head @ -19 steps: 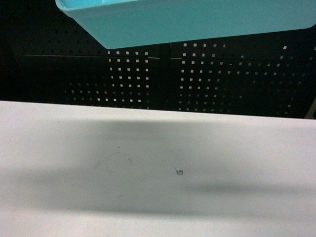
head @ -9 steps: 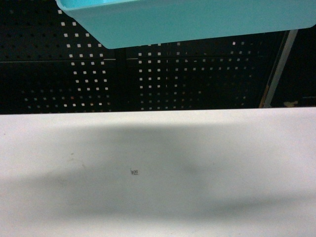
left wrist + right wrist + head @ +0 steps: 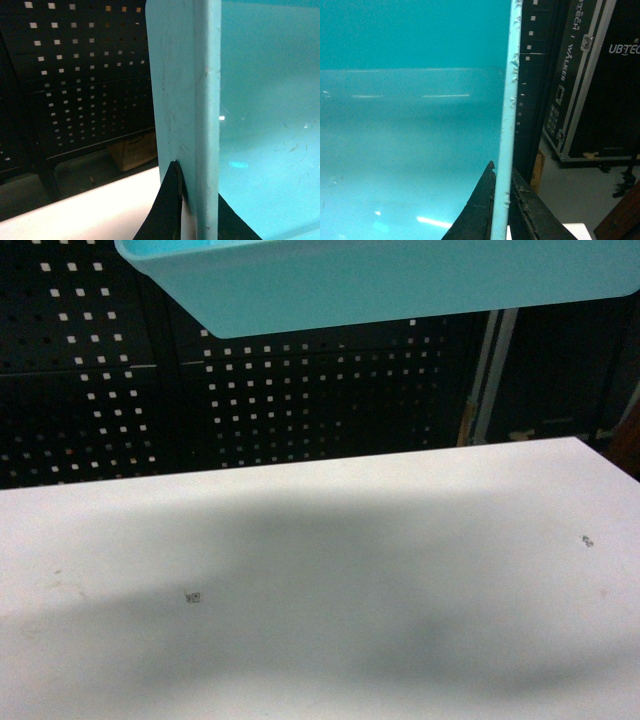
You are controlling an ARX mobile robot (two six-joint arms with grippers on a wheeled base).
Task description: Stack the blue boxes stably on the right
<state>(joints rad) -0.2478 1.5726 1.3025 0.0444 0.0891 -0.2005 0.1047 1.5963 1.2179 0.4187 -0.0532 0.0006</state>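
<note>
The white table (image 3: 330, 570) lay bare below the turquoise tub (image 3: 400, 285), which hung high, long axis across the view. The left hand (image 3: 192, 210) and right hand (image 3: 502, 210) each pinched an end rim; a dark crate showed.

The head camera looks down over the white table (image 3: 330, 540); both wrist cameras sit close against the turquoise tub (image 3: 400, 280), apparently at opposite rims.

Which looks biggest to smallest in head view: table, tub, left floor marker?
1. Table, fills the lower half.
2. Tub, cropped at the top edge and nearer the camera, so its rank is unsure.
3. Marker, tiny.
</note>
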